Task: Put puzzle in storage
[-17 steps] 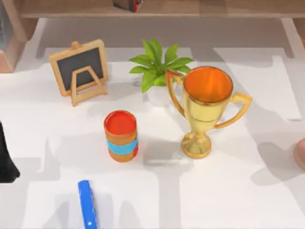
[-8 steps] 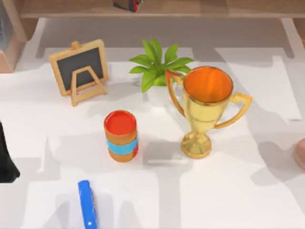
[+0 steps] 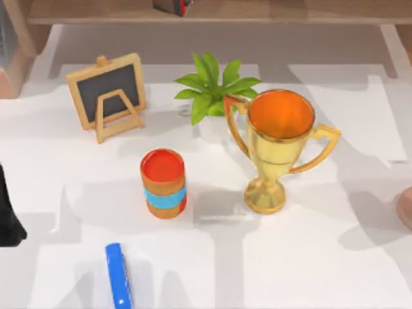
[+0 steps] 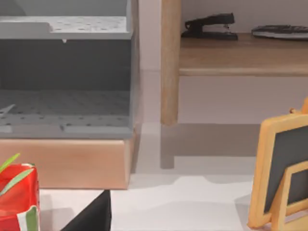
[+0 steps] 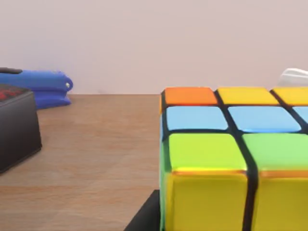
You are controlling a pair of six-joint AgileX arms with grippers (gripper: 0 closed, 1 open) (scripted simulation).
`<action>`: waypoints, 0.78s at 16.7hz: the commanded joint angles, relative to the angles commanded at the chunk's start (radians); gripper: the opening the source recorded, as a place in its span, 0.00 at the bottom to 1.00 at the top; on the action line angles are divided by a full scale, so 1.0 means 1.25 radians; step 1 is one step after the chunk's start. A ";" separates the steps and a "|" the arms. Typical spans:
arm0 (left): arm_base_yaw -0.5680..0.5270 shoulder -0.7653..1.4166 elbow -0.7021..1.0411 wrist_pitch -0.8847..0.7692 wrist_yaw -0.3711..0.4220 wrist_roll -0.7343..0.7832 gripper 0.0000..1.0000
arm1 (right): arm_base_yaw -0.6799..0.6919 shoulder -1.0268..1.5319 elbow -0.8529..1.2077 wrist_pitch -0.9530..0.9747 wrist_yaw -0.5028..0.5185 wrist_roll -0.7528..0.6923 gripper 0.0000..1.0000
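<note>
Here, puzzle cube (image 5: 231,163) close before right wrist, on wooden shelf (image 5: 86,159)

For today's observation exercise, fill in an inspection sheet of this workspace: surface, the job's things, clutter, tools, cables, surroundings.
Surface: white table, shadowed in patches.
Job's things: colourful puzzle cube on a wooden surface, seen from the right wrist.
Clutter: gold trophy, potted plant, small chalkboard easel, red and blue banded cylinder, blue bar, red box.
Tools: nothing seen clearly.
Cables: nothing seen.
Surroundings: wooden shelf holding a black stapler; grey tiered tray.
</note>
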 joint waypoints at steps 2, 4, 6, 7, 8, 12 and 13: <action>0.000 0.000 0.000 0.000 0.000 0.000 1.00 | -0.003 0.004 0.000 0.001 -0.001 0.001 0.00; 0.000 0.000 0.000 0.000 0.000 0.000 1.00 | -0.004 0.001 0.003 -0.005 -0.002 -0.001 0.00; 0.000 0.000 0.000 0.000 0.000 0.000 1.00 | -0.010 -0.014 0.014 -0.034 -0.010 -0.012 0.00; 0.000 0.000 0.000 0.000 0.000 0.000 1.00 | -0.017 -0.024 0.021 -0.061 -0.015 -0.022 0.00; 0.000 0.000 0.000 0.000 0.000 0.000 1.00 | -0.026 -0.036 0.029 -0.095 -0.022 -0.034 0.00; 0.000 0.000 0.000 0.000 0.000 0.000 1.00 | -0.077 -0.090 0.070 -0.285 -0.061 -0.097 0.00; 0.000 0.000 0.000 0.000 0.000 0.000 1.00 | -0.094 -0.103 0.082 -0.345 -0.072 -0.115 0.00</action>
